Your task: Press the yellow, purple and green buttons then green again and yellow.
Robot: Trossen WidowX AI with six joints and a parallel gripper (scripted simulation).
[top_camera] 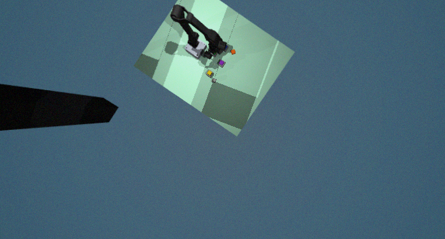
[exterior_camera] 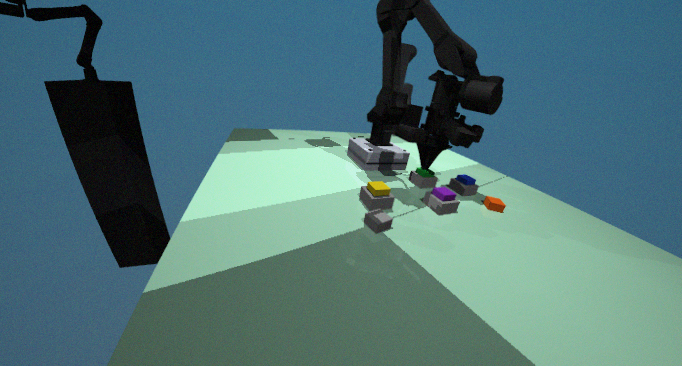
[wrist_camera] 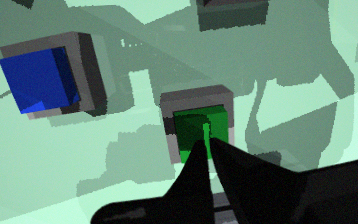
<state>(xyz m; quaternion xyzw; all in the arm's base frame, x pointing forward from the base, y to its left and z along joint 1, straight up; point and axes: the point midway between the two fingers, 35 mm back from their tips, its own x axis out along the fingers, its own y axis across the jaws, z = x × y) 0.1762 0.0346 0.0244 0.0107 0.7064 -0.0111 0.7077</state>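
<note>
Wrist view: gripper (wrist_camera: pixel 204 143) fingers pinched together, holding nothing, tips on the green button (wrist_camera: pixel 200 131) — button sits directly under them, so the press axis is straight down. Blue button (wrist_camera: pixel 36 80) lies well left.

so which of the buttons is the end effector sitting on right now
The green button. The shut end effector has its tips on the green cap, while the yellow button, purple button and blue button stand apart, untouched.
</note>
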